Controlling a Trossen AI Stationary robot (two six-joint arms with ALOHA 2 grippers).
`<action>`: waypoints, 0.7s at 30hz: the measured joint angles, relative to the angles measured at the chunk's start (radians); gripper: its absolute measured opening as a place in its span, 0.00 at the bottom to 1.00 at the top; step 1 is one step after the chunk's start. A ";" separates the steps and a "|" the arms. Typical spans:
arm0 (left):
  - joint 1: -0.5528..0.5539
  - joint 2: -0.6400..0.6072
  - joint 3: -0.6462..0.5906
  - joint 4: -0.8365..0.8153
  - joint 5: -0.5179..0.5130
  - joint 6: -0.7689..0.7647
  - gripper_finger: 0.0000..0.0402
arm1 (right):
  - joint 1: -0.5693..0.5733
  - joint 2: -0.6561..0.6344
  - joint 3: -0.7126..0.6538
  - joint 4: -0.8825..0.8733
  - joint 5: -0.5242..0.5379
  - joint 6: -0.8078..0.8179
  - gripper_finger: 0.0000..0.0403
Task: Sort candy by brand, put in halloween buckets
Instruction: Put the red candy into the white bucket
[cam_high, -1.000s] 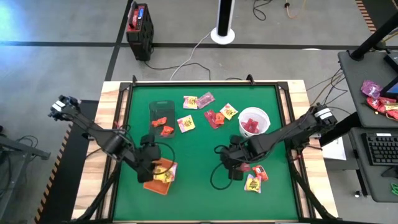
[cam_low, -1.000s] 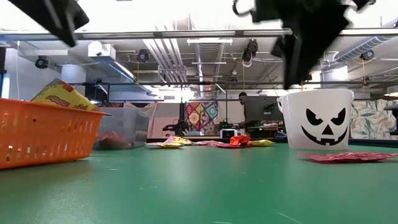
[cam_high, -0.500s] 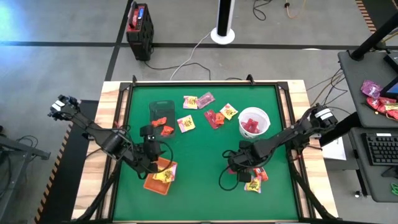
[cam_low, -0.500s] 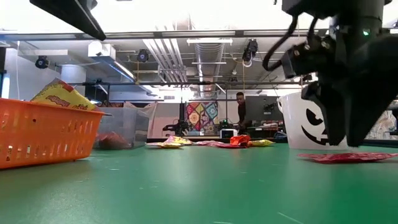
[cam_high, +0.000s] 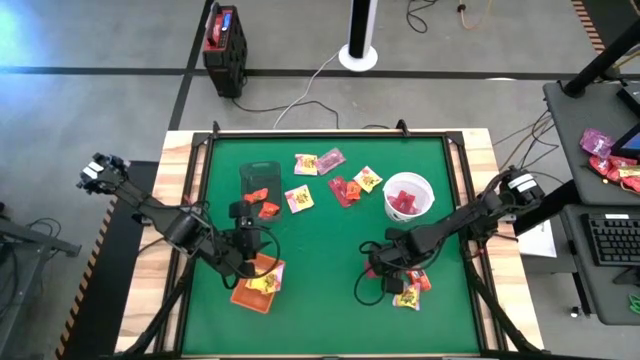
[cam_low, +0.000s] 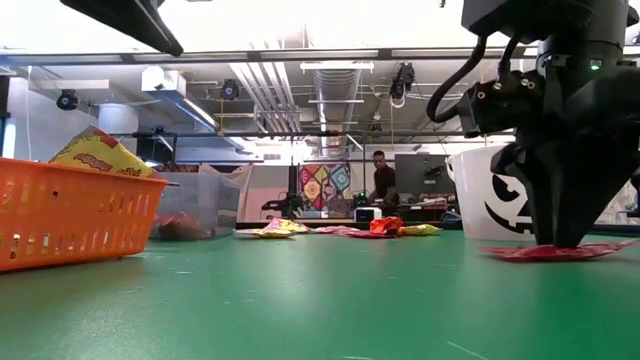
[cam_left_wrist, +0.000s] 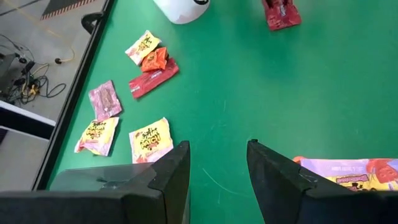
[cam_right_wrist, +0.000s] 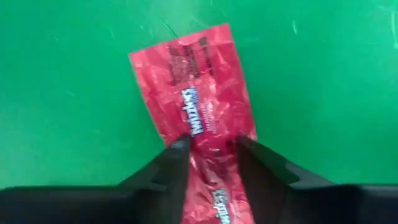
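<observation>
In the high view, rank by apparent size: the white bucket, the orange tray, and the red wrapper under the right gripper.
1. white bucket and orange tray: look alike; the left arm hides part of the tray.
2. red wrapper: clearly smallest, part hidden by the right gripper.

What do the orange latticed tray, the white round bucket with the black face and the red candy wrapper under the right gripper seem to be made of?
Orange latticed tray: likely rigid moulded plastic, given its open grid wall.
White round bucket: probably smooth plastic, with an even matt wall and a printed face.
Red candy wrapper: seemingly thin glossy film or foil, crinkled with bright glints, lying between the right gripper fingers.
</observation>
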 joint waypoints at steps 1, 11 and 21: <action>0.001 0.000 0.000 0.004 0.000 0.004 0.36 | 0.000 0.001 -0.004 0.010 -0.002 0.004 0.23; 0.005 0.000 0.000 0.012 -0.019 0.040 0.36 | 0.000 0.013 -0.014 0.128 0.015 0.001 0.03; 0.005 0.001 -0.001 0.014 -0.026 0.051 0.36 | 0.021 -0.100 -0.001 0.191 0.160 -0.040 0.02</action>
